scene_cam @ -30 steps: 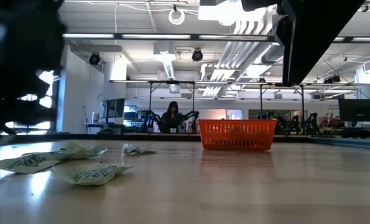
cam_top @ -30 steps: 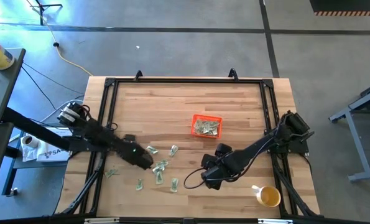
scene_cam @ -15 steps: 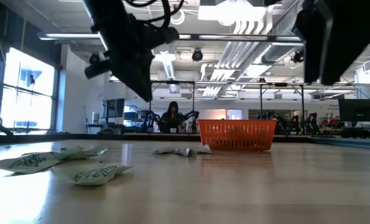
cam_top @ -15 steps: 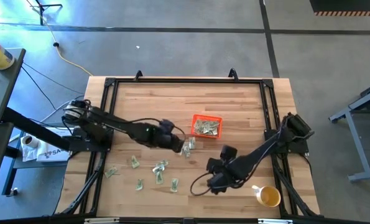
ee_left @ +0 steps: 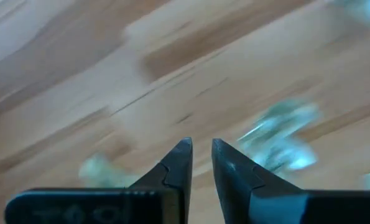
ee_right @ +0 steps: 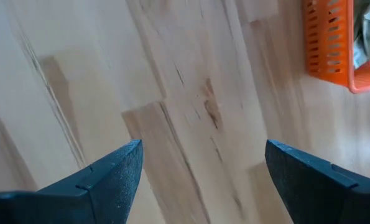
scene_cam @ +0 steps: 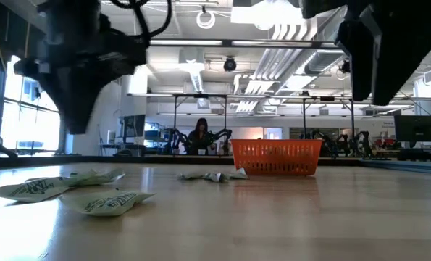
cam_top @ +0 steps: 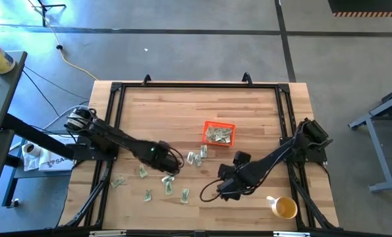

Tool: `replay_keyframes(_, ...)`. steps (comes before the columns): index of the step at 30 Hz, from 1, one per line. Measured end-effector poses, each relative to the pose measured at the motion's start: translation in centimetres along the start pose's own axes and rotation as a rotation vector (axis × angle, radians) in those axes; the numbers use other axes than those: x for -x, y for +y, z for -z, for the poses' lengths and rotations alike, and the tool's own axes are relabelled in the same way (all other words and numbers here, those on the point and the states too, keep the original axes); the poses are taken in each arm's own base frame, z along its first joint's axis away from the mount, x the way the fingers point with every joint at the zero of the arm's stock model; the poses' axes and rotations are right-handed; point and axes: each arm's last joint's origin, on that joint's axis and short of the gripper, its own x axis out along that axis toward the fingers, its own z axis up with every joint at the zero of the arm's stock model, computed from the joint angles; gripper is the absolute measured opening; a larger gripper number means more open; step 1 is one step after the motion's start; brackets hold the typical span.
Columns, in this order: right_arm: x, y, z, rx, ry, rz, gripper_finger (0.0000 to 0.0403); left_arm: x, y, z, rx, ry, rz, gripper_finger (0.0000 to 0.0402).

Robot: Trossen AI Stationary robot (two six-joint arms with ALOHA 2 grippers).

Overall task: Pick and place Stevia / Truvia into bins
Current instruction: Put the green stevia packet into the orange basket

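Orange plastic marks the one basket (cam_top: 219, 133) mid-table, with sachets heaped inside. Half a second ago the left gripper (cam_top: 171, 164) hung beside the basket; now it has drawn back over the loose sachets (cam_top: 169, 176), its fingers (ee_left: 178, 163) a narrow slit apart with nothing between them. Three sachets (cam_top: 196, 156) it left lie just short of the basket. About six more are scattered nearer the front edge. The right gripper (cam_top: 234, 173) waits wide open and empty, near one yellow cup (cam_top: 284, 208).
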Motion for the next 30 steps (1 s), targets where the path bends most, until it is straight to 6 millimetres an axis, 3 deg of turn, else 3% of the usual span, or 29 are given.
replay_keyframes(4,0.2,-0.2,1.0,0.105,0.052,0.053,0.0327,0.1,-2.0,-1.5,0.035,-0.144,0.201,0.0106)
replay_keyframes(7,0.4,-0.3,1.6,0.134,0.091,0.084,0.0327,-0.2,-3.7,-3.8,-0.005,-0.226,0.348,0.0118)
replay_keyframes(9,0.5,-0.4,1.9,0.143,0.113,0.097,0.0327,-1.3,-4.0,-5.4,-0.012,-0.247,0.353,0.0134)
replay_keyframes(15,0.7,0.0,2.8,0.083,0.144,0.097,0.0327,-4.0,-4.1,-9.6,0.064,-0.170,0.390,0.0219)
replay_keyframes(22,0.8,-0.3,3.0,0.021,0.175,0.130,0.0327,-4.2,-6.6,-12.2,-0.057,-0.279,0.512,0.0313)
replay_keyframes(30,0.9,-0.6,3.3,-0.035,0.185,0.176,0.0327,-7.3,-8.4,-13.0,-0.141,-0.289,0.390,0.0305)
